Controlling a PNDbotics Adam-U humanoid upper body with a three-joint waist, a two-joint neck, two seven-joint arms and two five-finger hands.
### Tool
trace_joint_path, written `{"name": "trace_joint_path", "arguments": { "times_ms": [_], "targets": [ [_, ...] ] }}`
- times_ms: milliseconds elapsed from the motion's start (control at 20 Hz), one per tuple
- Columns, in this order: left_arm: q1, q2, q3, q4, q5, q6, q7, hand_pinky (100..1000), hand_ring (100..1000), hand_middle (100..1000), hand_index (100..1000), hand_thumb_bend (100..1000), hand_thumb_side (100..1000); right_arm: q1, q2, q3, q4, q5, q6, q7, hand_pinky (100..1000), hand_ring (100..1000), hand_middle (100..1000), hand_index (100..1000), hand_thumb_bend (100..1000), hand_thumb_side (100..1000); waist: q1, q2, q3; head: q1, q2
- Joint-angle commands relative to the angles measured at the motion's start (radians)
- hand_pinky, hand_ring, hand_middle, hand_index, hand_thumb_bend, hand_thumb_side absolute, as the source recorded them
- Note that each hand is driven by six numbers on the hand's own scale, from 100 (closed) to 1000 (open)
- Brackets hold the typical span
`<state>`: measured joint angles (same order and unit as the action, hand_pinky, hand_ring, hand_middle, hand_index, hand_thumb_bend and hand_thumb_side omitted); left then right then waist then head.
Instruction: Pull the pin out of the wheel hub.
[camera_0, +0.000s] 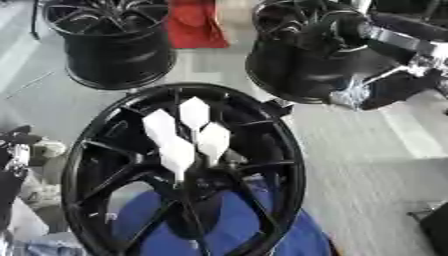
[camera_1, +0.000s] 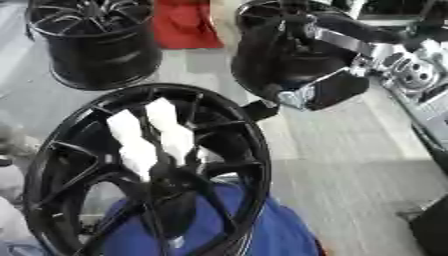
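Note:
A big black wheel hub (camera_0: 105, 130) stands tilted in front of me on something blue (camera_0: 236, 225). Several white pins (camera_0: 194, 114) stick out of its spoked centre, bunched together. My right arm comes in from the upper right. Its black and silver right hand (camera_0: 372, 90) hangs above and to the right of the hub's upper rim, apart from the pins, with a dark tip (camera_1: 260, 110) close to the rim. A dark shape at the left edge may be my left hand (camera_0: 12, 155), low beside the hub.
Two more black wheels stand behind, one at the back left (camera_0: 109, 45) and one at the back right (camera_0: 297, 55), partly behind my right arm. A red thing (camera_0: 194, 22) lies between them. Grey floor (camera_0: 367, 160) spreads to the right.

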<state>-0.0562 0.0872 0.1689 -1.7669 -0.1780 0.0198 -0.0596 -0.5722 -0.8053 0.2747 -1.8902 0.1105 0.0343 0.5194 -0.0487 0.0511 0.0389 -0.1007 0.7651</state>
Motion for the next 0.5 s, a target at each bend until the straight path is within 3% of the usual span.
{"name": "trace_joint_path", "arguments": {
  "times_ms": [50, 500],
  "targets": [
    [-0.009, 0.02, -0.007, -0.009, -0.006, -0.002, -0.006, 621, 666, 656, 818, 100, 680, -0.062, -0.048, 0.04, -0.013, -0.022, 0.0, 0.077, 754, 807, 853, 931, 316, 233, -0.001, -0.005, 0.006, -0.005, 0.005],
    [-0.016, 0.028, -0.01, -0.012, -0.007, -0.003, -0.009, 621, 666, 656, 819, 100, 680, -0.198, -0.017, 0.125, 0.029, -0.02, -0.025, 0.238, 829, 879, 880, 933, 336, 224, -0.01, 0.005, 0.038, -0.01, 0.005]
  ]
}}
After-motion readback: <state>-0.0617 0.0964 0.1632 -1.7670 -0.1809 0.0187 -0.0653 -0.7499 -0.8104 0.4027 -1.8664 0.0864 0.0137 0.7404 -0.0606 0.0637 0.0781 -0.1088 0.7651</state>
